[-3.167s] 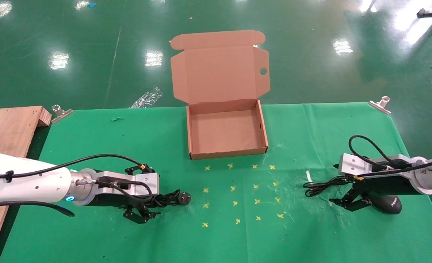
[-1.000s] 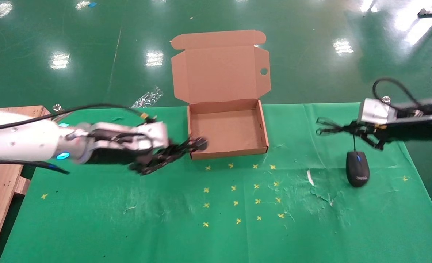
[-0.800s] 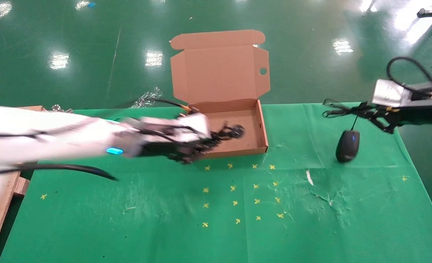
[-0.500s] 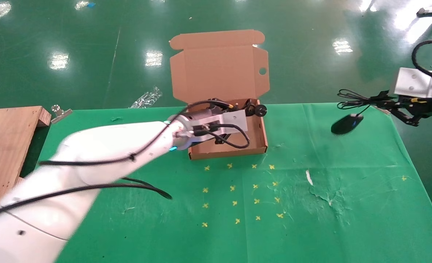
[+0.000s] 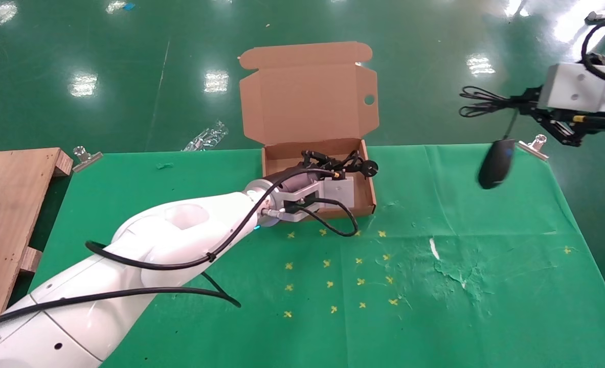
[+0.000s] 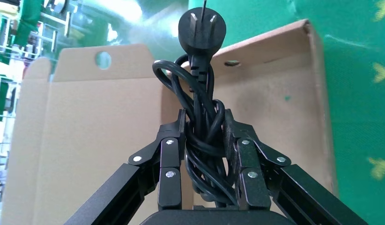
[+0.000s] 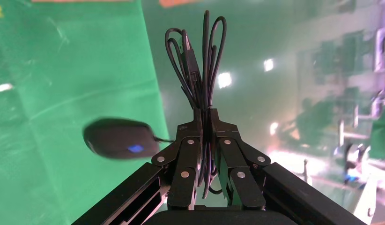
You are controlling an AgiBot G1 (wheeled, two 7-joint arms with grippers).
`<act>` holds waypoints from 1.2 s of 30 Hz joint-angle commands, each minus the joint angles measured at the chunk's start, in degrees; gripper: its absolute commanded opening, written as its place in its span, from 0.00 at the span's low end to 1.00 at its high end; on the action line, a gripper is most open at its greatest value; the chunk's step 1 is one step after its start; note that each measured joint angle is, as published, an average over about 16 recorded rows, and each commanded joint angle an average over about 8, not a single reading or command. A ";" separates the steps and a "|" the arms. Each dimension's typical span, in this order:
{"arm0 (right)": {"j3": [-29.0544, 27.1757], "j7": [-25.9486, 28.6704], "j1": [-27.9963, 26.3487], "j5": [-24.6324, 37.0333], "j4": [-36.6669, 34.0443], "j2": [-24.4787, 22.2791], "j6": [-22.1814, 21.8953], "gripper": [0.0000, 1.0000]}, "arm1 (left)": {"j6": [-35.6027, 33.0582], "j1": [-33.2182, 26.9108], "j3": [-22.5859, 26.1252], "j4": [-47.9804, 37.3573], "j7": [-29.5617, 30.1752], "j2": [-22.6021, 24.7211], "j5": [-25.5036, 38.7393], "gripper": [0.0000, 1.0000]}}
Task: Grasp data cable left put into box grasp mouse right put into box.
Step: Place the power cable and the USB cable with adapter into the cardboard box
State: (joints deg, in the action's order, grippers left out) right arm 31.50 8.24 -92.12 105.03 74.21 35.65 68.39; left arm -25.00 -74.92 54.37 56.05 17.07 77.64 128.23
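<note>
My left gripper is shut on the data cable, a thick black bundled cord with a round plug head. It holds it over the far right part of the open brown box. My right gripper is raised high at the far right, shut on the looped thin wire of the mouse. The black mouse hangs from that wire in the air over the table's far right edge.
The box lid with its round hole stands open behind the box. Metal clips sit at the table's far corners. A wooden board lies at the left. Yellow crosses mark the green cloth.
My left gripper has lifted the data cable from the table's left front and carried it over the box. My right gripper has lifted the mouse by its wire; it now hangs higher.
</note>
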 commanded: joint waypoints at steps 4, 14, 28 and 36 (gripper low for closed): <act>-0.49 -1.20 0.88 -2.04 2.15 0.83 -1.30 0.00 | 1.27 -0.96 2.27 -1.04 1.65 -0.18 -0.57 1.00; -0.31 -3.91 1.26 -4.28 1.18 3.05 -1.74 0.00 | 2.62 -4.54 0.02 -6.75 6.91 -3.60 -1.98 1.00; 1.26 -6.19 1.74 -8.97 -1.80 12.38 -2.01 0.00 | 0.88 -8.11 -5.86 -7.77 15.88 -10.78 0.91 1.00; 4.61 -15.64 1.19 -9.46 -14.02 25.41 -4.40 0.00 | -0.19 -7.49 -6.65 -5.97 18.81 -10.92 4.30 1.00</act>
State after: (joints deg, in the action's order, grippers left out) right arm 35.72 -7.00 -90.71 95.46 59.14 60.09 63.95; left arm -25.17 -82.43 47.73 50.03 35.79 66.73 132.44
